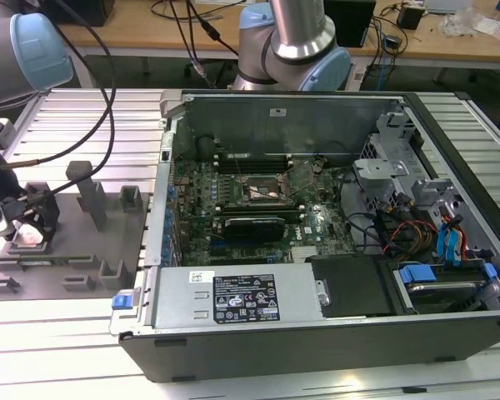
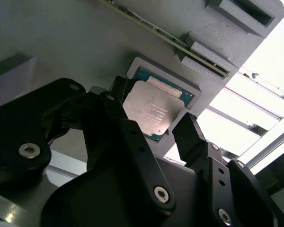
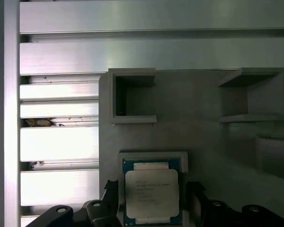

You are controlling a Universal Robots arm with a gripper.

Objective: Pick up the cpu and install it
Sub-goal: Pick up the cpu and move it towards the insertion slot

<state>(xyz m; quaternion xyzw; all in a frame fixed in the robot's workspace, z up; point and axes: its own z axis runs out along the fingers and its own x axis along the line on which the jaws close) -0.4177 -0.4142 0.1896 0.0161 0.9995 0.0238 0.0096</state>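
At the exterior view's left, in a recess of the grey holder (image 1: 83, 242), the cpu (image 3: 152, 191) lay flat; your jaws stood apart, flanking it. You'd best have centred them, level, before closing

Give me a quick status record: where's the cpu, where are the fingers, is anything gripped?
cpu: lying flat in its recess on the grey fixture plate, metal top up
gripper: low over the cpu, at the exterior view's left
fingers: open, one on each side of the cpu, with gaps in the first wrist view
grip: none yet
socket: on the motherboard in the open computer case, apart from the gripper
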